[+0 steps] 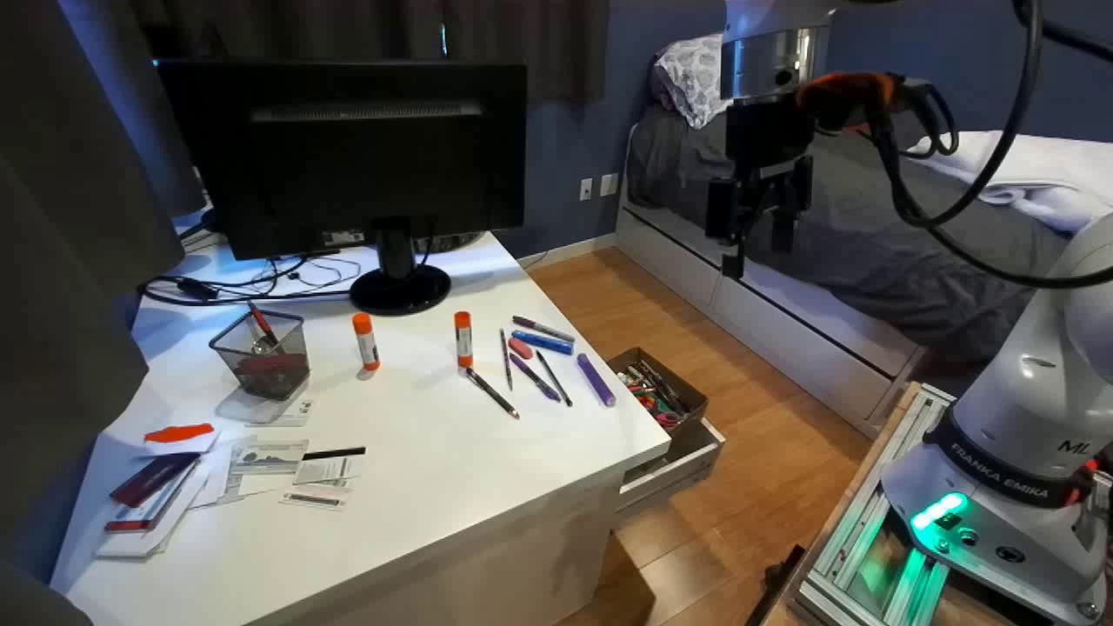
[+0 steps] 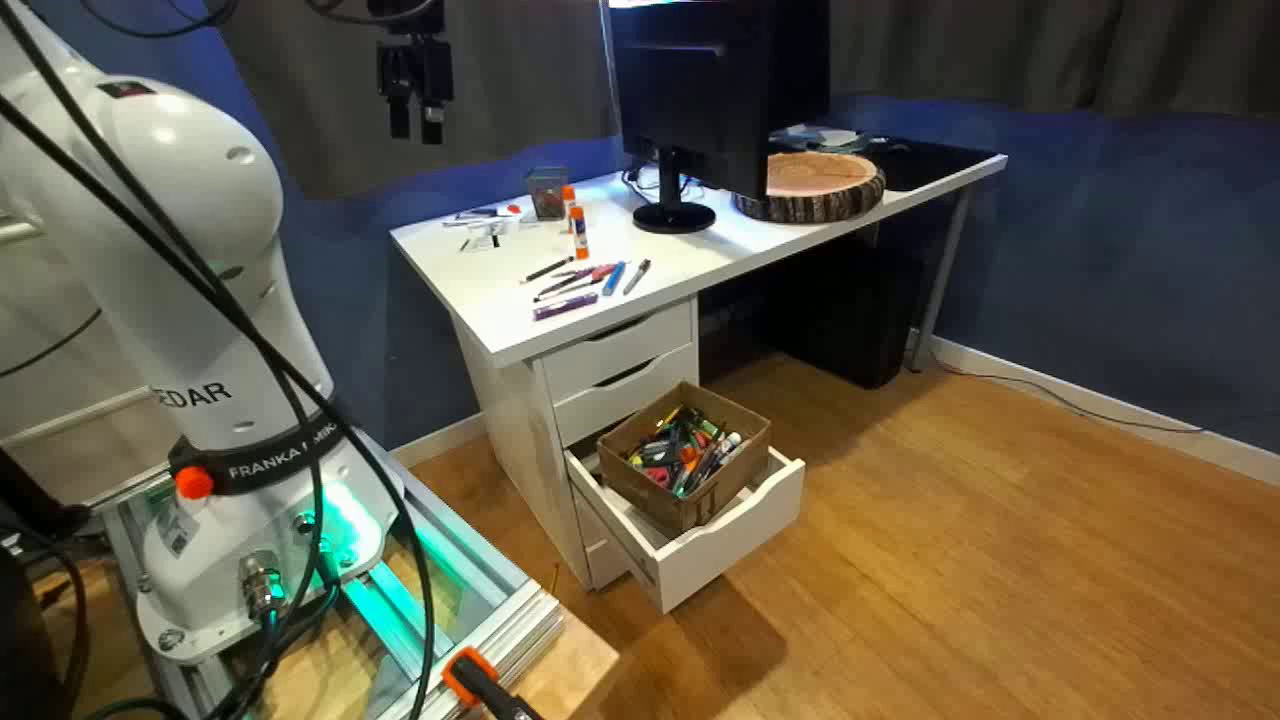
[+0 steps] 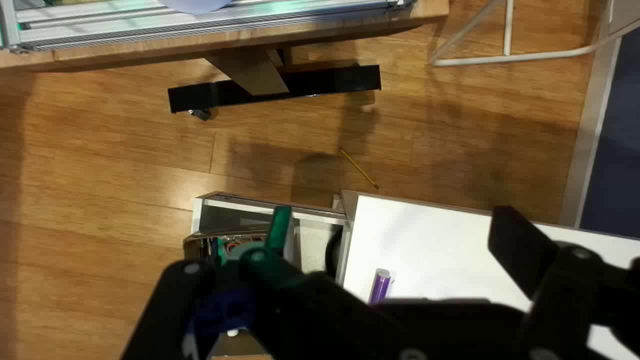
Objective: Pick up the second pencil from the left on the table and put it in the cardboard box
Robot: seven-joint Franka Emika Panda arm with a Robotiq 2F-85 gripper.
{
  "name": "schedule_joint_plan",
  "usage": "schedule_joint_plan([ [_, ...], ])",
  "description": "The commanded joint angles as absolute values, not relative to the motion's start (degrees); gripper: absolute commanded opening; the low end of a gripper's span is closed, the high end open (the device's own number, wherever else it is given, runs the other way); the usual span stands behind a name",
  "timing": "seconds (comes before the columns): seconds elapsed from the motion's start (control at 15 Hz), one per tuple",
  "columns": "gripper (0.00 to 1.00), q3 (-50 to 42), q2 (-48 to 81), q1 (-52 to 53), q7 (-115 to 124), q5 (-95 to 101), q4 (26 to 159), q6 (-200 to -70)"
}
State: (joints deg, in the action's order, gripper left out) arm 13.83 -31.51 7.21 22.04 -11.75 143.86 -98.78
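Note:
The brown cardboard box (image 2: 733,473), full of pens and markers, sits in an open drawer beside the table; it also shows in an exterior view (image 1: 691,423) and partly in the wrist view (image 3: 240,346). On the white table lie a black pencil with a wooden tip (image 1: 492,393), a thin dark pencil (image 1: 506,358), a purple pen (image 1: 534,377) and a thin black pencil (image 1: 554,378). My gripper (image 1: 758,243) is open and empty, high above the table and box; it shows in an exterior view (image 2: 415,125) and the wrist view (image 3: 390,230). The gripper hides the pencils in the wrist view.
A purple tube (image 3: 380,287) lies near the table edge, with a blue marker (image 1: 543,342) and grey marker (image 1: 543,328). Two glue sticks (image 1: 463,339) stand upright. A mesh cup (image 1: 269,365), cards (image 1: 269,456) and a monitor (image 1: 348,165) are farther. The drawer (image 2: 730,550) juts out.

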Motion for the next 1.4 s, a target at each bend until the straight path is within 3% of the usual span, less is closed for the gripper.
schedule_joint_plan([
  [0.0, 1.0, 13.77, -31.49, 7.24, 22.06, -11.69, 143.74, -98.61],
  [1.07, 1.0, 13.77, -31.49, 7.24, 22.06, -11.69, 143.74, -98.61],
  [1.33, 1.0, 14.58, -25.91, 4.72, 29.43, -12.35, 141.86, -104.24],
])
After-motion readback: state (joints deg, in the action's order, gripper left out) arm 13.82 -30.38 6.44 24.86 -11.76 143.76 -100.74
